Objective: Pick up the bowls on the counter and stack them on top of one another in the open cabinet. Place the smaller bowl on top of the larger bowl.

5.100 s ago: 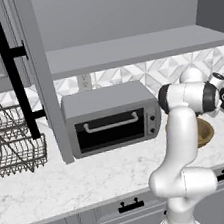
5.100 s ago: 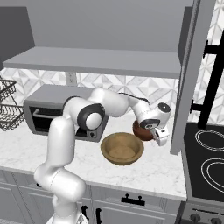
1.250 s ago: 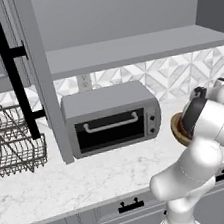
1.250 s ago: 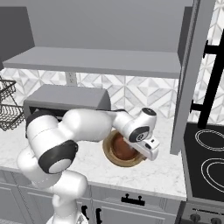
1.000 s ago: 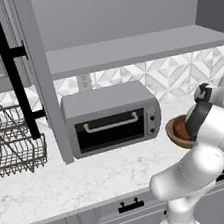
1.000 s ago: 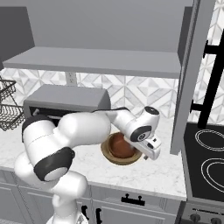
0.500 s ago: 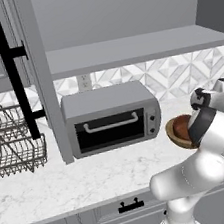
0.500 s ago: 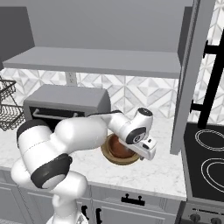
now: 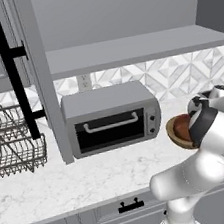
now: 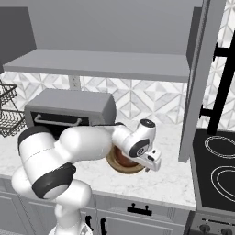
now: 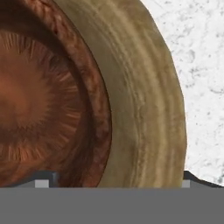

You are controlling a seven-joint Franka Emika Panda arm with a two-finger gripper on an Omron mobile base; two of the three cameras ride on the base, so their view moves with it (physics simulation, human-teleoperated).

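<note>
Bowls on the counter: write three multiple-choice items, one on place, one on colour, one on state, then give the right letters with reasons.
1. Where does the smaller bowl sit?
A. inside the larger bowl
B. on the cabinet shelf
C. in the dish rack

2. What colour is the larger bowl?
A. white
B. tan
C. blue

3. What is on the open cabinet shelf?
A. both bowls
B. one bowl
C. no bowl

Answers:
1 A, the hand view shows the reddish-brown bowl nested within the tan rim.
2 B, its wide rim is wood-tan against the counter.
3 C, both base views show a bare grey shelf.
</note>
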